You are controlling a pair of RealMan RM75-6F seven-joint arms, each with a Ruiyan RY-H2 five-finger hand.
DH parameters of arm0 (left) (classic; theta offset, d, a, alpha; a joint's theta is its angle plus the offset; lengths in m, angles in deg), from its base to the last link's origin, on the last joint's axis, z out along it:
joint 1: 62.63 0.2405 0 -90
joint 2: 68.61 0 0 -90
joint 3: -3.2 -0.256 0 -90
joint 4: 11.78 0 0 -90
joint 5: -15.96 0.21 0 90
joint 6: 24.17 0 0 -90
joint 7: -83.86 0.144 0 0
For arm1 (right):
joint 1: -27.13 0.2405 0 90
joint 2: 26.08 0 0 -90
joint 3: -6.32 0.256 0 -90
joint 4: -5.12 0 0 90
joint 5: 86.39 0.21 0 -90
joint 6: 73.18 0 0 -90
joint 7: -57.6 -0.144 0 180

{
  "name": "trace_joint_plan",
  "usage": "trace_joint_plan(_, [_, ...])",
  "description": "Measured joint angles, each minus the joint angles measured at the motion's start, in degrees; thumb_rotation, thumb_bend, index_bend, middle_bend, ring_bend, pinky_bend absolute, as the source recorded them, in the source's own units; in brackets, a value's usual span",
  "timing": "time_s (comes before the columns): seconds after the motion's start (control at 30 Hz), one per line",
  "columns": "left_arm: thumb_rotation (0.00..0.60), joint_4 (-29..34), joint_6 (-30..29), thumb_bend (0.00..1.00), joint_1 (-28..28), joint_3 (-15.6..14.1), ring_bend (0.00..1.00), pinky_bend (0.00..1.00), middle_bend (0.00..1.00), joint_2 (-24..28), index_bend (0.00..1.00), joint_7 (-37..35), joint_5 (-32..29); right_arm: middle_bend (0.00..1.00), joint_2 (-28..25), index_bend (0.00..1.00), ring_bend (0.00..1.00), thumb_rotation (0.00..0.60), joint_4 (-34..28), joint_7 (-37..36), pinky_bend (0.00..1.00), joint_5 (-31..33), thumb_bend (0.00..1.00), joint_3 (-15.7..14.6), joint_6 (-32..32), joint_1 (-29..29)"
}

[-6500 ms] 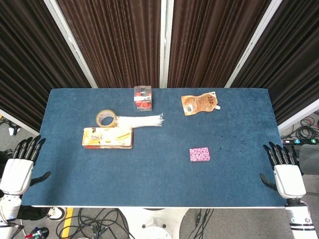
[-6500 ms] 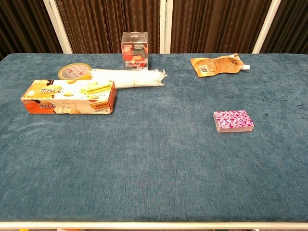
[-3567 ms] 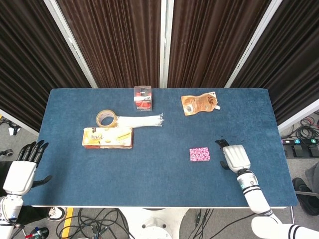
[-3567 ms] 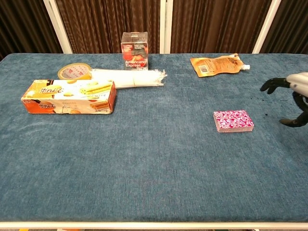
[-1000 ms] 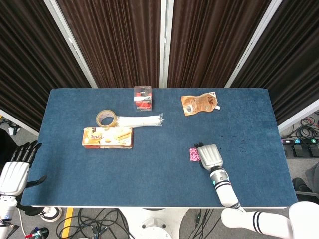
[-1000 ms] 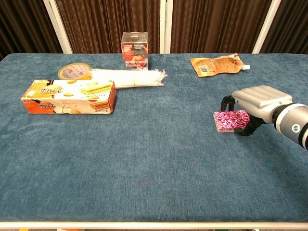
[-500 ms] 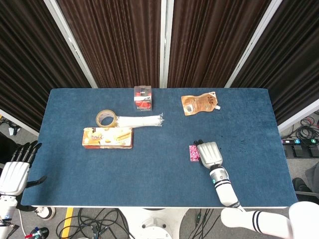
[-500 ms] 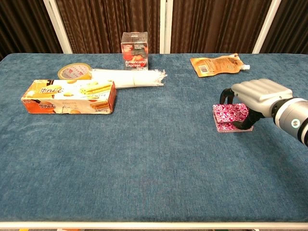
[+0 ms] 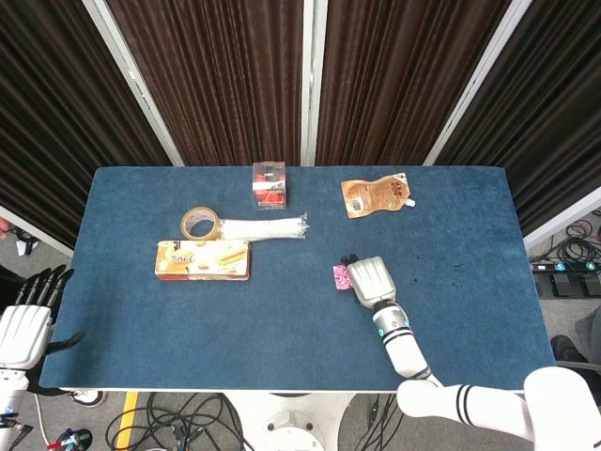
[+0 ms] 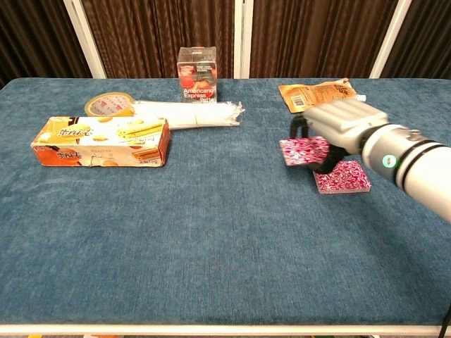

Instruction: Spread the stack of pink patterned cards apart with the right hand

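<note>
1. Pink patterned cards [image 10: 342,176] lie right of the table's centre on the blue cloth table [image 10: 211,232]; in the chest view part of the deck rests flat on the cloth, while an upper portion [image 10: 303,151] is displaced toward 9 o'clock and sits under the right hand [image 10: 338,134].

2. Right hand: palm down over the displaced portion, fingers curled onto its far and near edges. It appears to grip or press these cards (whether they are lifted clear of the cloth or dragged along it cannot be told).

3. In the head view only a sliver of the cards [image 9: 342,277] shows at 9 o'clock of the right hand [image 9: 369,281]; the rest is hidden beneath the hand.

4. Left hand [image 9: 26,329]: at the table's near-left corner, off the cloth, fingers apart and holding nothing.

5. Progress, as a judgement: the spread is begun but incomplete. The stack is parted into two overlapping clumps, not fanned into separate cards. What is left is to draw the held clump further toward 9 o'clock as a whole, apart from the rest of the deck.

6. Bystanders at 10 to 12 o'clock, well apart from the cards: snack box [image 10: 102,143], tape roll [image 10: 108,105], orange pouch [image 10: 310,91].
</note>
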Motion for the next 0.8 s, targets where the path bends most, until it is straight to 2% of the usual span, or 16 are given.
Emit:
trace_joint_plan(0.47, [0.6, -0.7, -0.2, 0.0, 0.3, 0.2, 0.0, 0.1, 0.03, 0.2, 0.06, -0.9, -0.4, 0.38, 7.5, 0.43, 0.73, 0.6, 8.3, -0.4, 0.88, 0.4, 0.31, 1.4, -3.5, 4.6])
trace_joint_plan(0.8, [0.6, -1.0, -0.2, 0.0, 0.6, 0.2, 0.0, 0.1, 0.03, 0.4, 0.06, -1.1, -0.7, 0.32, 8.7, 0.39, 0.73, 0.6, 10.4, 0.7, 0.88, 2.2, 0.3, 1.4, -5.6, 6.1])
